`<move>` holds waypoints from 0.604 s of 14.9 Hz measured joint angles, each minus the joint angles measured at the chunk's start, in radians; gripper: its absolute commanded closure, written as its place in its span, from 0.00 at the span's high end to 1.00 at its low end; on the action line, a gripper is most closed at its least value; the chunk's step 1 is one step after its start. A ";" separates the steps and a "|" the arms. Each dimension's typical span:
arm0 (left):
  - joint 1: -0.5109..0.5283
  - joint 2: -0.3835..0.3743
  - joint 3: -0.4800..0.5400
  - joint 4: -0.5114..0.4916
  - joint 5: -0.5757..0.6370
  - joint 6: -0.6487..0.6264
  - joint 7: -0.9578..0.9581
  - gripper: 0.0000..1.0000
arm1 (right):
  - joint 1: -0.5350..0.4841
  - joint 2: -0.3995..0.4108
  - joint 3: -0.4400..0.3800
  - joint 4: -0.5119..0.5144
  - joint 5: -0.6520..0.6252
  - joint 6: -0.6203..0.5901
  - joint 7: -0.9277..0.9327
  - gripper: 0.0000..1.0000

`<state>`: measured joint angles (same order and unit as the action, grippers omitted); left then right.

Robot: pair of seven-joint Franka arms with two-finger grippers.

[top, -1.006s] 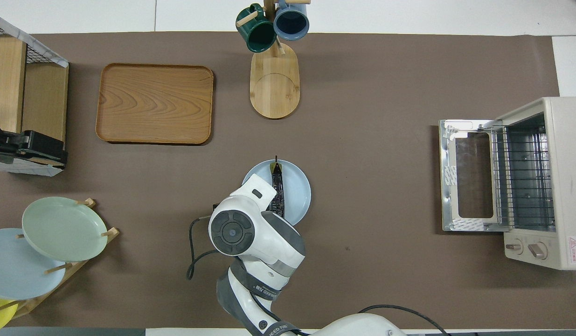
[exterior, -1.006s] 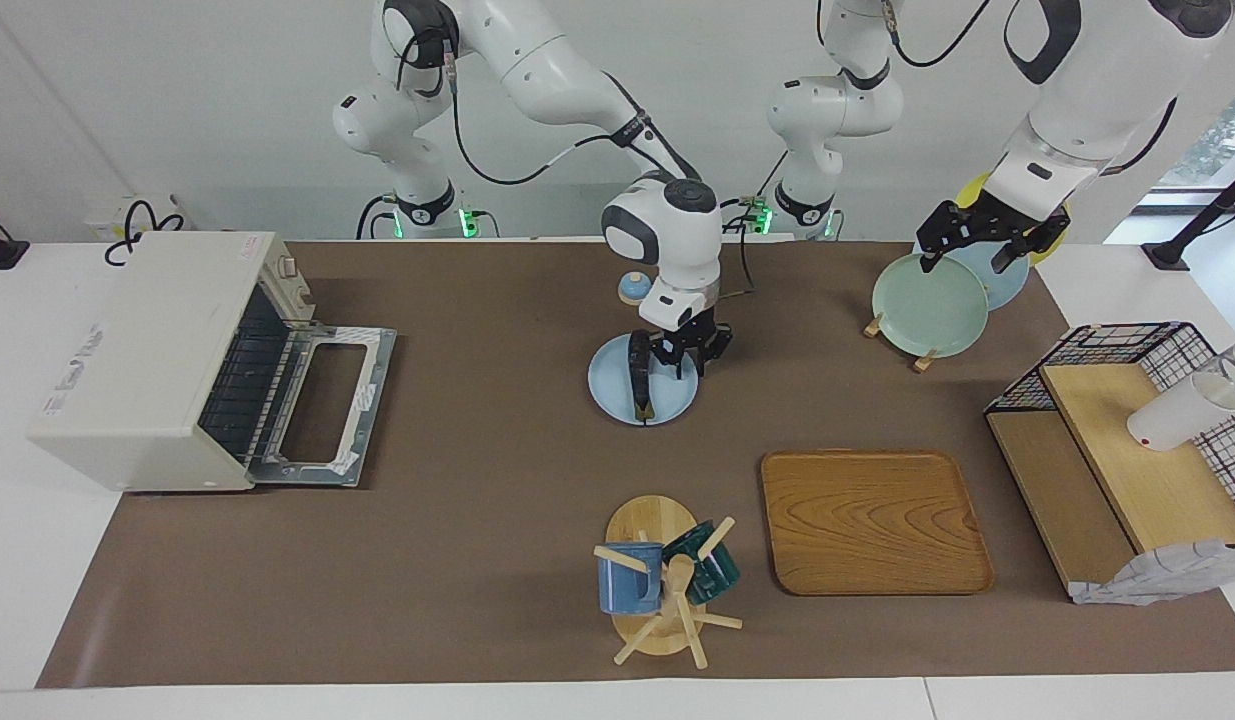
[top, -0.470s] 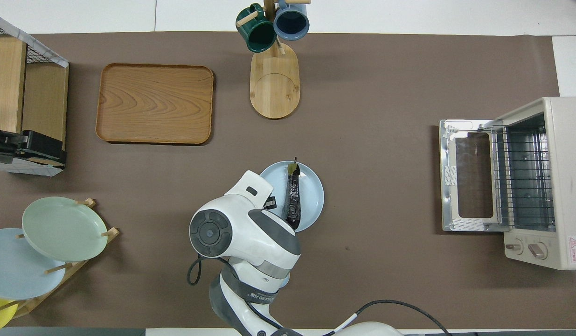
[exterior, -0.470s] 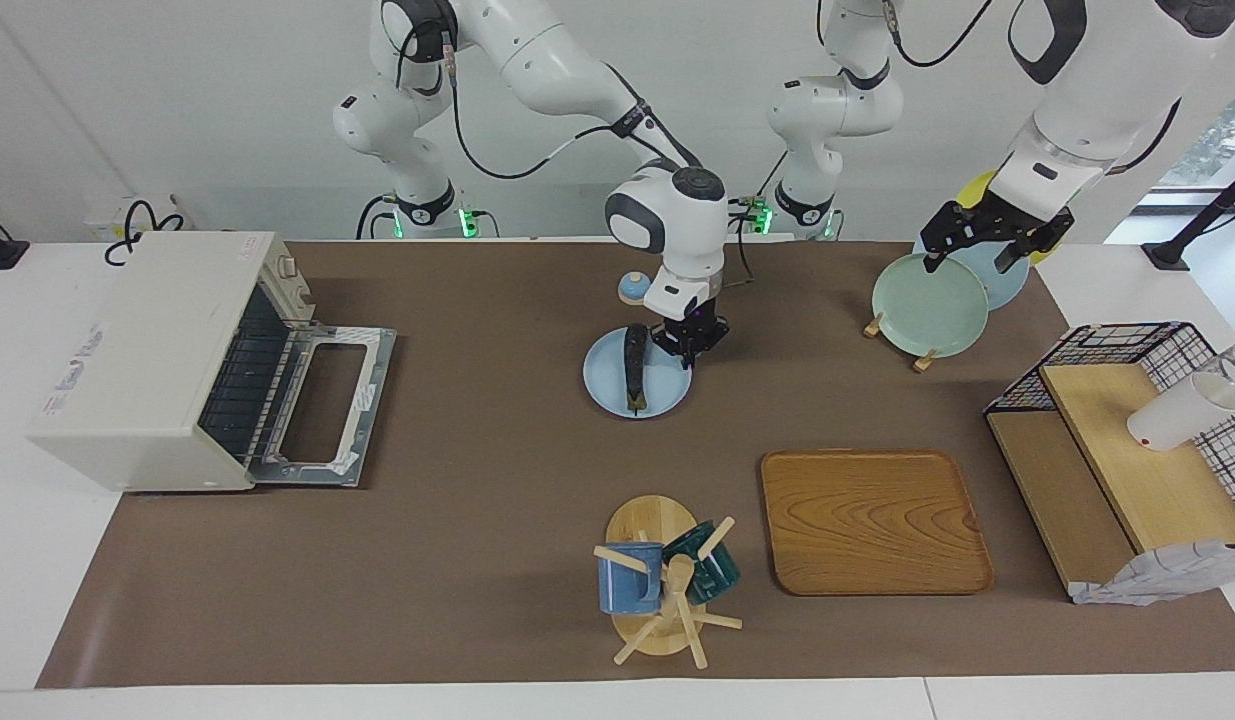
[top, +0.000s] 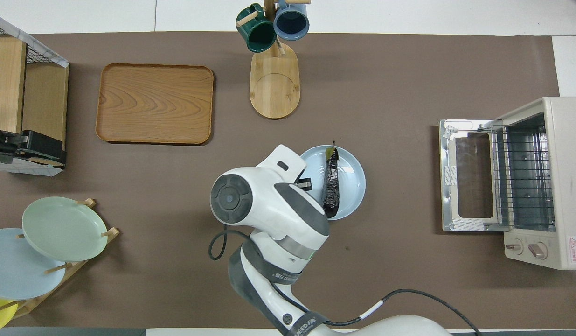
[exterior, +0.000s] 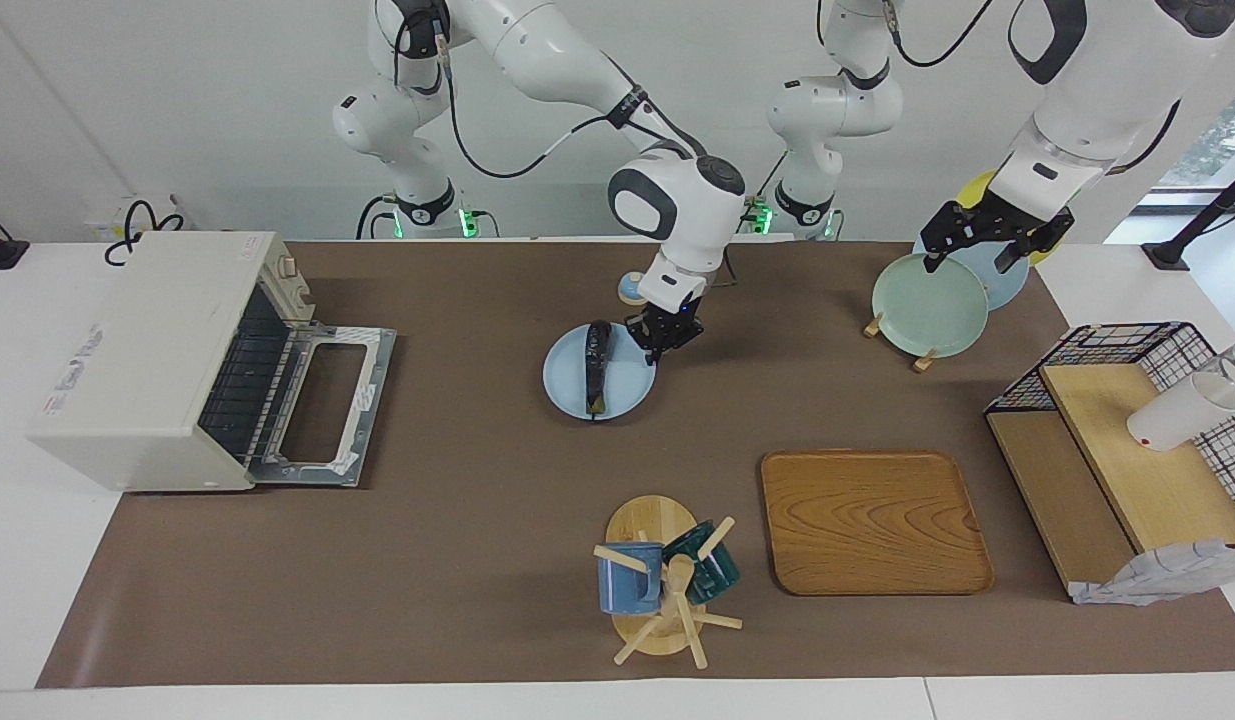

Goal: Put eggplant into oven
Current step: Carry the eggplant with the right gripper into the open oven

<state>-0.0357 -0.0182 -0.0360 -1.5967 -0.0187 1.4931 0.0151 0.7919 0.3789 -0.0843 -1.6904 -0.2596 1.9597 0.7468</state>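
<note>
The light blue plate has been lifted off the worktop and moved toward the oven, carrying the eggplant that lies on it. The right tool, fingers closed, pinches the plate's rim and holds it up in the air. The oven door lies open, so the eggplant draws closer. The left tool waits, open, over the plate rack.

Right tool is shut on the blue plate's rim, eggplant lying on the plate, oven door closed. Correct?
Not quite: the oven door is open, folded down flat with the wire rack showing, clearest in the overhead view. The rest holds: the right tool is shut on the rim of the blue plate, and the eggplant lies on it.
</note>
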 measured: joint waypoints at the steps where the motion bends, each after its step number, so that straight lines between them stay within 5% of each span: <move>1: 0.000 0.000 0.000 0.000 0.000 0.000 0.000 1.00 | -0.038 -0.025 -0.002 -0.013 0.000 -0.016 -0.033 0.00; 9: 0.000 0.000 0.000 0.000 0.000 0.000 0.000 1.00 | -0.318 -0.171 -0.004 -0.187 -0.021 -0.025 -0.286 0.00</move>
<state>-0.0356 -0.0182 -0.0360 -1.5967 -0.0187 1.4931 0.0151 0.4735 0.2080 -0.0886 -1.8774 -0.2811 1.9349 0.4606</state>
